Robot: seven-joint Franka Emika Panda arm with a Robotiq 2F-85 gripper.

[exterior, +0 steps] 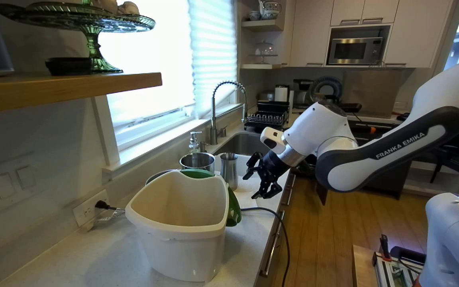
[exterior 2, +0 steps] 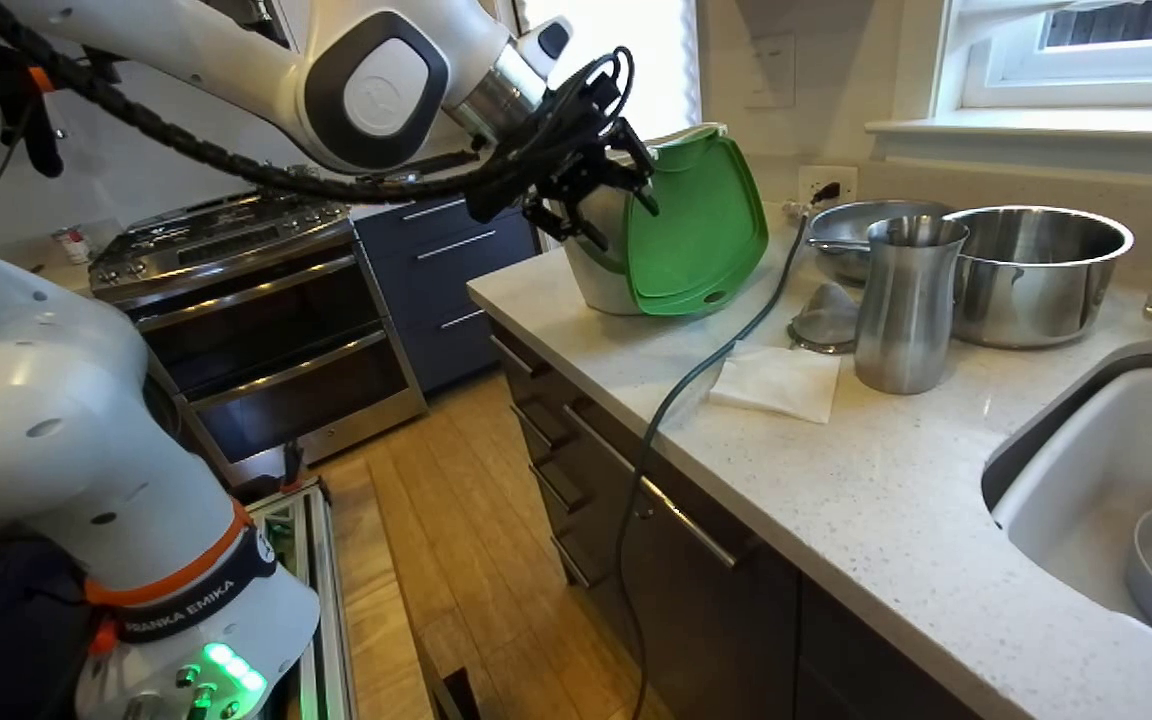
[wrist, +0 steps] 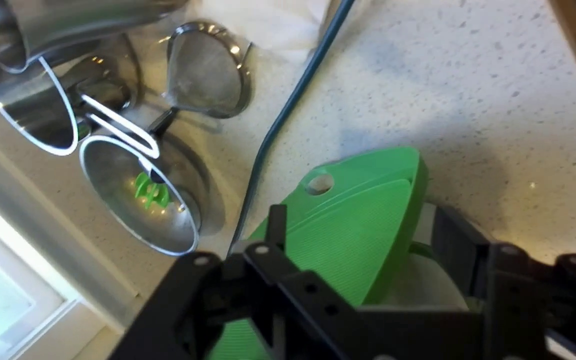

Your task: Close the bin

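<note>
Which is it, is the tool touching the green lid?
Apart: in an exterior view, a pale gap shows between the tool and the green lid.

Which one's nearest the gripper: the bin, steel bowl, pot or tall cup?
The white bin: its open green lid is right by the gripper. The steel bowl, pot and tall cup are farther off.

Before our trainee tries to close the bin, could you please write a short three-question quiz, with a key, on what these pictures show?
1. True or false: the green lid hangs down outside the bin.
2. Short answer: what runs over the edge of the counter?
3. Multiple choice: the gripper is (a) shut, (b) open, (c) out of view.

Key: 1. True. 2. The teal cable. 3. (b).
</note>
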